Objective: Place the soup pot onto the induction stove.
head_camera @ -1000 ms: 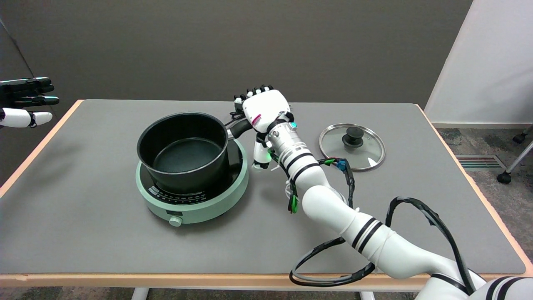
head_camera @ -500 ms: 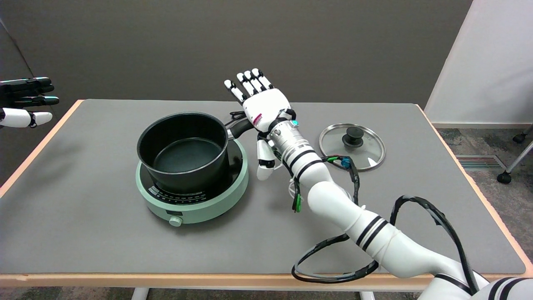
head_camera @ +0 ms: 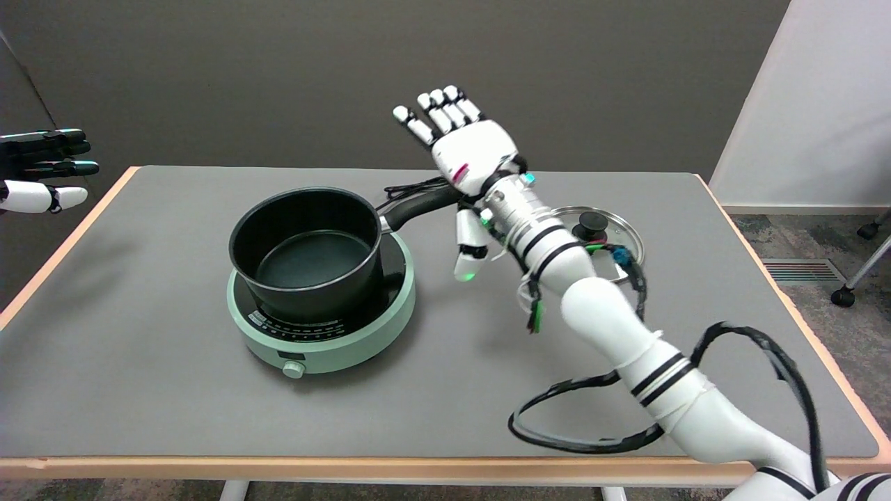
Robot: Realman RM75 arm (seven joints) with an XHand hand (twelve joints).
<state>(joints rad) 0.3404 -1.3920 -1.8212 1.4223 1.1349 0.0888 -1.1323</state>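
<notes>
on the induction stove (head_camera: 327, 332): soup pot (head_camera: 306, 252) seated | rigid, likely weighty; grasp by its long handle (head_camera: 421, 205) | right hand (head_camera: 468, 156) spread, holding nothing

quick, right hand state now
Right hand: open, holding nothing, fingers spread, above the pot handle.

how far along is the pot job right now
Done: the soup pot sits on the induction stove. In hand: nothing; the right hand is above the pot's handle with fingers spread. Left: apparently only moving the arm clear.
</notes>
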